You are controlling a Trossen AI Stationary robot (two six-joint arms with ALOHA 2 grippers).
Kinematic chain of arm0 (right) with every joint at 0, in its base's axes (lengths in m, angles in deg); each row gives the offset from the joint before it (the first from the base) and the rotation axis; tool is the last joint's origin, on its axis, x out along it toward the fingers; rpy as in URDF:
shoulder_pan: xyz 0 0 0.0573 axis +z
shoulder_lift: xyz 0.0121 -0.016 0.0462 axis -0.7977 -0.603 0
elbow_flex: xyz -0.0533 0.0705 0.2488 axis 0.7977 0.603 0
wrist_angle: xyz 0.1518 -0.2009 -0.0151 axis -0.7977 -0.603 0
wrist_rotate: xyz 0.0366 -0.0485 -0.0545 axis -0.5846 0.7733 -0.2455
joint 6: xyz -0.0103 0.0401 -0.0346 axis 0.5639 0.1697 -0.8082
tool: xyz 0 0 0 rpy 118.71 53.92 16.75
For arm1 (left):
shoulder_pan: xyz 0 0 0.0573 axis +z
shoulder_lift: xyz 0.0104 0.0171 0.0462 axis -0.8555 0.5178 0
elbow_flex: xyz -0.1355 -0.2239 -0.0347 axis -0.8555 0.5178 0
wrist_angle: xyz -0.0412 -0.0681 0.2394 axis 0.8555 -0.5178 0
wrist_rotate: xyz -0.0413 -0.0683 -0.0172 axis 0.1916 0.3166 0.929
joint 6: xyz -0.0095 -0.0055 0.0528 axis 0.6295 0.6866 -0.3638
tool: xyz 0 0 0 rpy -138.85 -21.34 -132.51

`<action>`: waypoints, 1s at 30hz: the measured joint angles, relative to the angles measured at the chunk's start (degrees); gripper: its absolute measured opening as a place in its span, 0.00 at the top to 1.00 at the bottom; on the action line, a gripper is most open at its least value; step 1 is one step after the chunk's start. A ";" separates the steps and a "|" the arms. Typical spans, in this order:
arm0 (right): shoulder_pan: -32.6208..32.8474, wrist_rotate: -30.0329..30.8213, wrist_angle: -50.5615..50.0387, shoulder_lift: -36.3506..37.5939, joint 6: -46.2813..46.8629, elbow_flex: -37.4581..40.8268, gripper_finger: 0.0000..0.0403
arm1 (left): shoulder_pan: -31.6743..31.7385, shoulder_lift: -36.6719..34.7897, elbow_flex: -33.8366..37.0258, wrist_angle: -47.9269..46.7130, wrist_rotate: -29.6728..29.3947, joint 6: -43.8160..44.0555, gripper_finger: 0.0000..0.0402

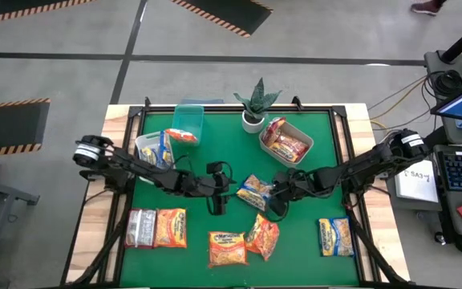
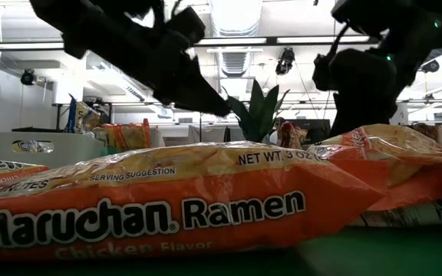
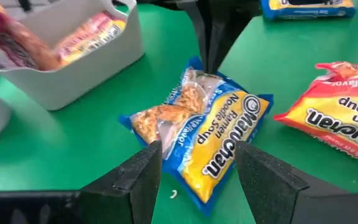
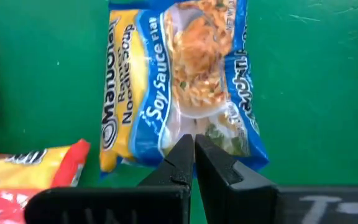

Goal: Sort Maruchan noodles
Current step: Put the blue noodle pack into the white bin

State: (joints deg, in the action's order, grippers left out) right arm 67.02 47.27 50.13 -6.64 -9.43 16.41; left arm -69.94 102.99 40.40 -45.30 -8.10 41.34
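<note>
A yellow-and-blue Maruchan noodles packet [image 1: 255, 191] lies flat on the green mat in the middle of the table. My left gripper [image 3: 199, 148] is open just to the packet's left, with one finger toward each long side and clear of it. My right gripper [image 4: 194, 142] is shut, with its tips at the packet's right end [image 3: 207, 70]. More packets lie along the near edge: a silvery one [image 1: 140, 227], orange ones [image 1: 171, 227] [image 1: 227, 247], a red-orange one [image 1: 263, 237] and a yellow-and-blue one [image 1: 335, 237]. My right gripper's shut fingertips [image 4: 182, 152] come down on the packet's right end [image 4: 188, 124], slanting from above and from the table's right side. The packet lies flat on the mat. I cannot tell whether the tips press it or only reach it.
At the far side stand a clear teal bin [image 1: 188, 120], a pale bin [image 1: 147, 144] holding yellow-and-blue packets, another pale bin [image 1: 303, 136] holding red packets, and a potted plant [image 1: 255, 108]. In the low view an orange packet [image 2: 167, 199] fills the foreground.
</note>
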 joint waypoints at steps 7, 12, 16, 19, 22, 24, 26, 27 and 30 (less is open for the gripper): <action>-0.08 1.73 10.01 0.03 -0.02 7.26 0.98 | 3.04 2.44 -0.55 3.28 1.80 5.00 0.54; -0.11 4.51 15.94 0.04 -0.06 11.71 0.98 | 5.66 2.63 -0.55 3.70 1.76 13.61 0.54; -0.13 5.30 17.97 0.04 -0.36 13.34 0.98 | 7.63 2.67 -0.53 3.68 1.74 21.23 0.54; -0.13 5.95 17.85 0.04 -0.57 13.76 0.98 | 8.71 2.91 -0.52 3.62 2.45 27.30 0.54; -0.13 7.34 17.83 0.04 -1.35 13.76 0.98 | 9.21 4.01 -0.57 3.57 4.00 31.27 0.54; -0.13 7.76 17.83 0.04 -1.94 13.76 0.98 | 9.34 5.57 -1.19 3.54 4.93 33.24 0.54; -0.13 7.90 17.83 0.04 -2.65 13.76 0.98 | 9.43 7.52 -2.11 3.52 6.23 34.79 0.53; -0.13 7.92 17.83 0.04 -2.67 13.76 0.98 | 9.43 8.63 -2.67 3.50 6.61 35.46 0.53; -0.13 7.92 17.83 0.04 -2.67 13.76 0.98 | 9.48 11.42 -4.66 3.48 7.78 37.62 0.50</action>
State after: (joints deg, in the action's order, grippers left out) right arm 66.89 55.19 67.95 -6.60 -12.09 30.17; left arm -60.46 114.41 35.74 -41.82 -0.32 78.97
